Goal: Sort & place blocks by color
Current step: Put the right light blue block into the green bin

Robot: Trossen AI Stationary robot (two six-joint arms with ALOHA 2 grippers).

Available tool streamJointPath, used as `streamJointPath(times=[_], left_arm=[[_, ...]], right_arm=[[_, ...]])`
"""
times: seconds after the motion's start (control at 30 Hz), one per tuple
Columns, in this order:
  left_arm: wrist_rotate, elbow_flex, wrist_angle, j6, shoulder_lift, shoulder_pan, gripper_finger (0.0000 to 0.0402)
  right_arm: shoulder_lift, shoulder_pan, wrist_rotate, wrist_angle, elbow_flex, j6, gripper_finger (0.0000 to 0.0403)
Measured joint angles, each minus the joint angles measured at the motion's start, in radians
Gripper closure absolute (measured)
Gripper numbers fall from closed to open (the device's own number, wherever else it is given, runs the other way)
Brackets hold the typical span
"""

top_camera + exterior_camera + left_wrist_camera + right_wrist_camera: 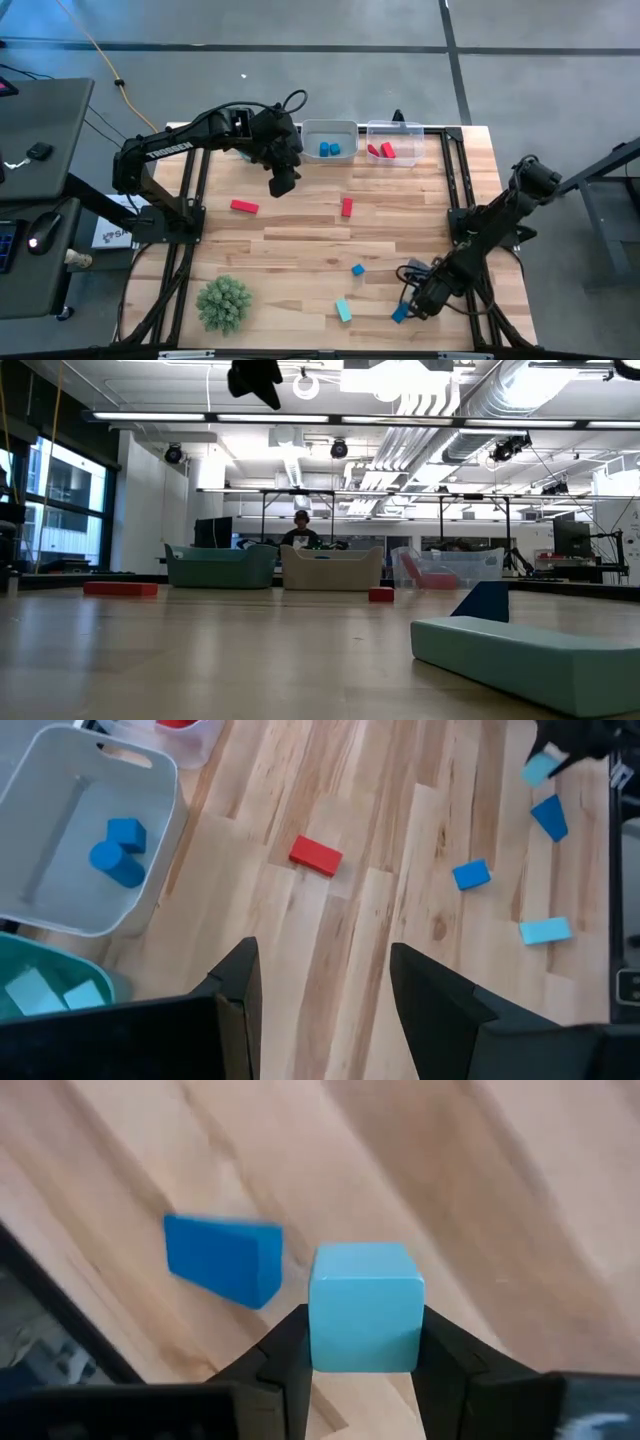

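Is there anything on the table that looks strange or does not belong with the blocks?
Yes. A green spiky plant-like ball sits near the table's front left corner. It is no block and fits none of the bins. Otherwise nothing looks spilled or damaged.

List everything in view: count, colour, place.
bins: three, far edge; teal, white, clear
binned blocks: two light teal, two blue, two red
red blocks: two, mid-table
blue blocks: two, near right
light teal bar: one, near edge
plant ball: one, green, near left
person: one, room behind
left gripper: open, by bins
right gripper: shut on light teal cube
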Motion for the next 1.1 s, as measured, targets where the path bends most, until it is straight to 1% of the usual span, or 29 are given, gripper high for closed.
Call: streamJointPath(times=[0.17,0.37,0.5,0.7,0.97,1.1], left_arm=[[0.0,0.0,0.0,0.059,0.0,0.0,0.0257],[0.0,0.0,0.0,0.144,0.0,0.0,0.0257],[0.0,0.0,0.0,0.204,0.0,0.0,0.0257],[0.0,0.0,0.0,0.242,0.0,0.0,0.0257],[0.0,0.0,0.0,0.187,0.0,0.002,0.0257],[0.001,0.0,0.0,0.174,0.0,0.002,0.0257]], right_arm=[[0.0,-0.064,0.045,-0.13,0.104,-0.024,0.0293],[0.0,-0.165,0.125,-0.219,0.221,-0.092,0.0293],[-0.001,-0.241,0.166,-0.246,0.273,-0.144,0.0293],[-0.001,-0.341,0.198,-0.231,0.295,-0.221,0.0293],[-0.001,-0.453,0.252,-0.11,0.295,-0.364,0.0293],[-0.001,-0.505,0.259,-0.05,0.295,-0.456,0.0293]])
